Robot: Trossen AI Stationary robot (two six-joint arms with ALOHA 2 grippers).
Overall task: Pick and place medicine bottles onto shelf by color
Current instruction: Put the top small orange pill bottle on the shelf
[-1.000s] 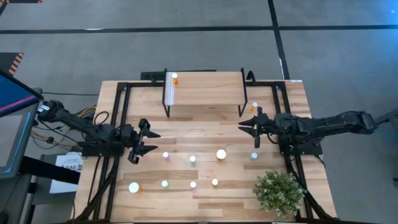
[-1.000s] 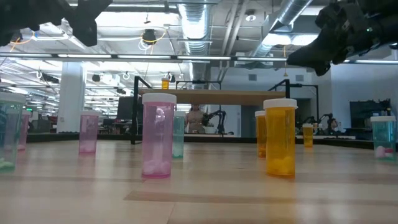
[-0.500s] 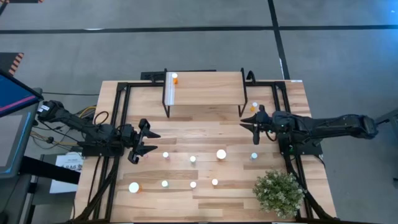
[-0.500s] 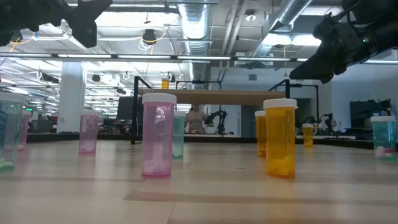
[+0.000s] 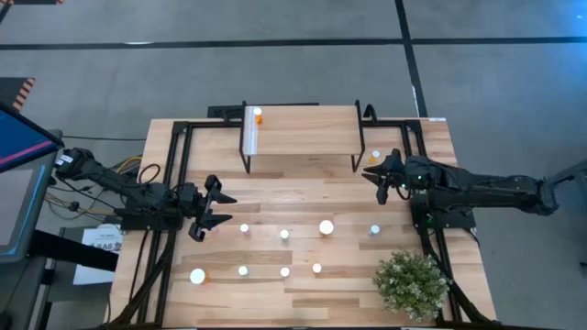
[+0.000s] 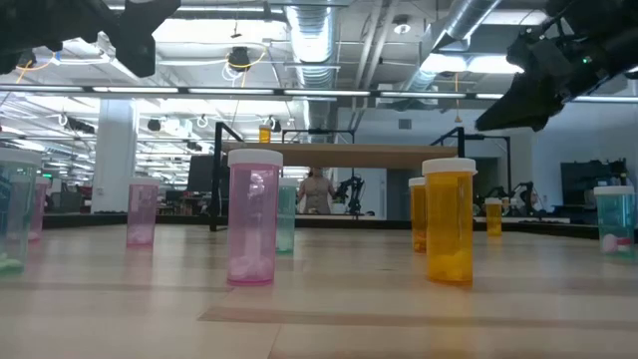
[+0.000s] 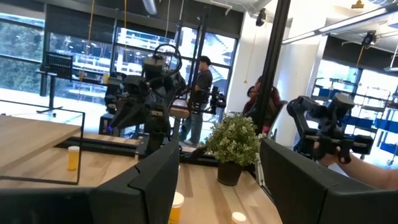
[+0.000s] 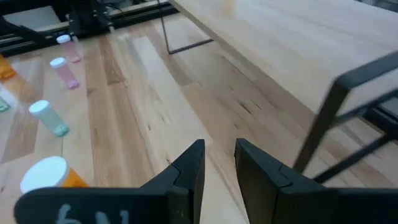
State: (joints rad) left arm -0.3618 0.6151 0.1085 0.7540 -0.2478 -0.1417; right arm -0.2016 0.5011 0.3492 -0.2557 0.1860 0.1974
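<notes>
Right end effector (image 5: 382, 180) has shifted up-right toward the small orange bottle (image 5: 374, 158) beside the shelf (image 5: 303, 128). Its fingers are narrow and empty, so we read it as lining up the next pick. Left end effector (image 5: 213, 207) waits wide open, centre-left.

Medicine bottles (image 5: 284, 235): mostly white caps from overhead, some body colours showing. Teal bottle (image 6: 12, 204): cut by low view's edge. Orange bottle (image 8: 46, 176): partly behind right gripper's (image 8: 219, 163) housing.

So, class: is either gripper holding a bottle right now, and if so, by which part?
Nothing is held. The left gripper hangs open with nothing between its fingers. The right gripper, near the shelf, has an empty gap between its fingers.
</notes>
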